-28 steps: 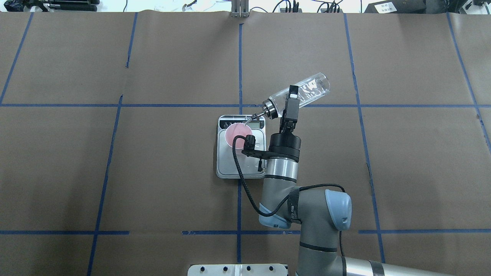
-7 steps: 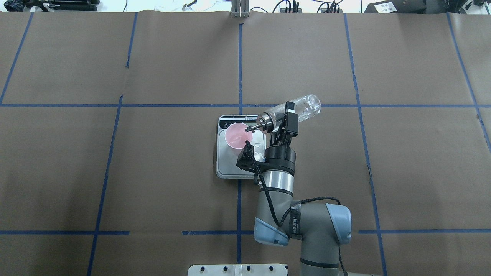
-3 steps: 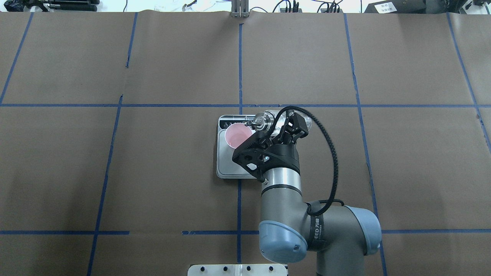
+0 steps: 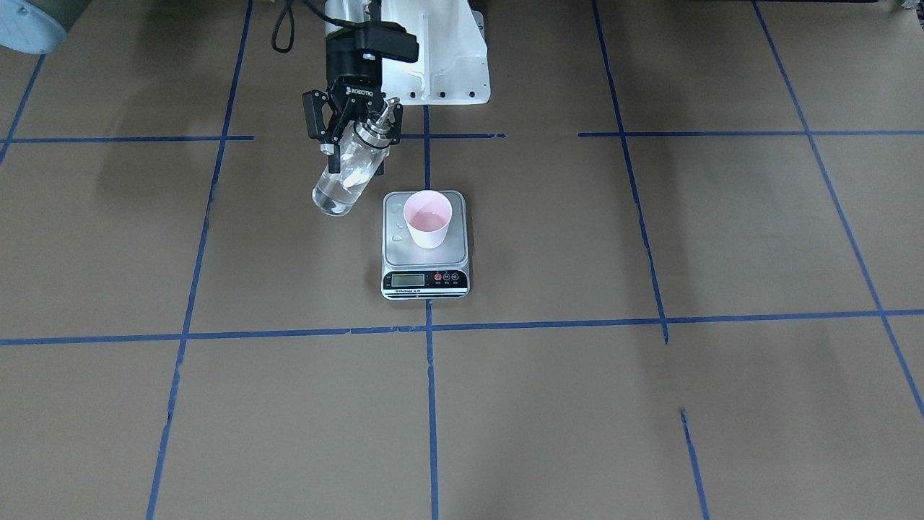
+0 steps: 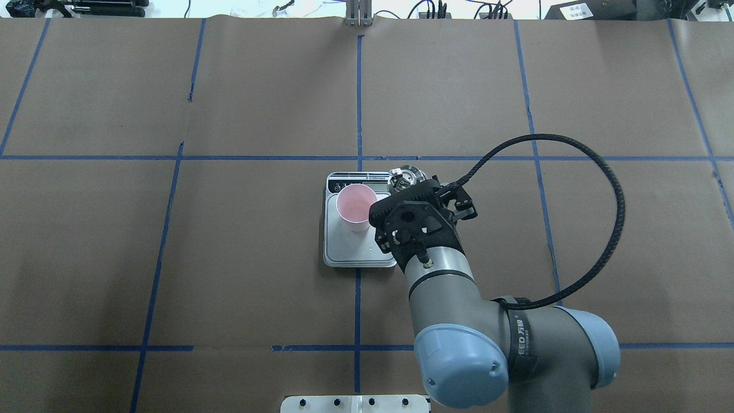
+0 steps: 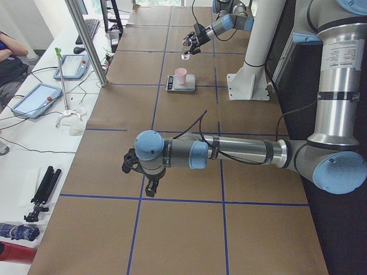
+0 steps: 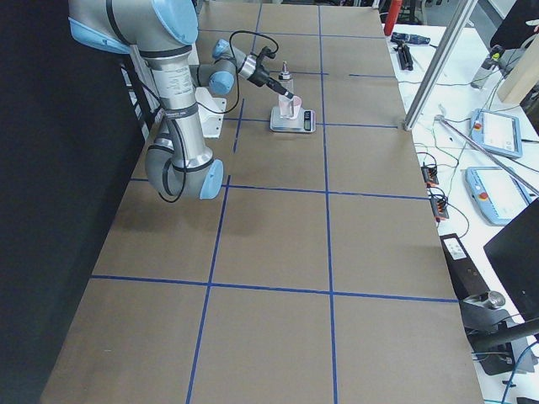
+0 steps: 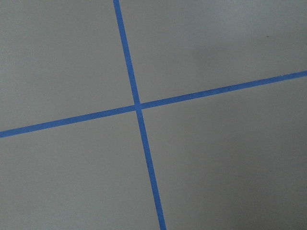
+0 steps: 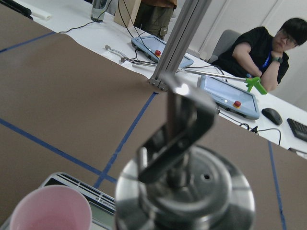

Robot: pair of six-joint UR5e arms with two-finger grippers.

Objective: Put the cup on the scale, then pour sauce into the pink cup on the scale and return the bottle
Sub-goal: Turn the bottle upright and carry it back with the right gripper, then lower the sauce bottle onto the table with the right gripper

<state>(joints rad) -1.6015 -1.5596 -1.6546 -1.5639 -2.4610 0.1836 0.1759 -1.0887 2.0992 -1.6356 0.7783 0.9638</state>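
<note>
Pink cup [image 4: 427, 219] on scale [image 4: 449, 250], bottle [image 4: 346, 173] alongside

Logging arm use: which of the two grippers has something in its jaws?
The right gripper: its jaws clamp the bottle just below its cap, beside the scale. The left gripper, far from them over bare table, appears to hold nothing.

Cup [image 4: 427, 219] pale pink; scale [image 4: 456, 249] silver-grey, black strip, red buttons; bottle [image 4: 338, 189] clear, silver cap; my right gripper [image 4: 359, 136] black; table [image 4: 650, 404] brown, blue grid.
</note>
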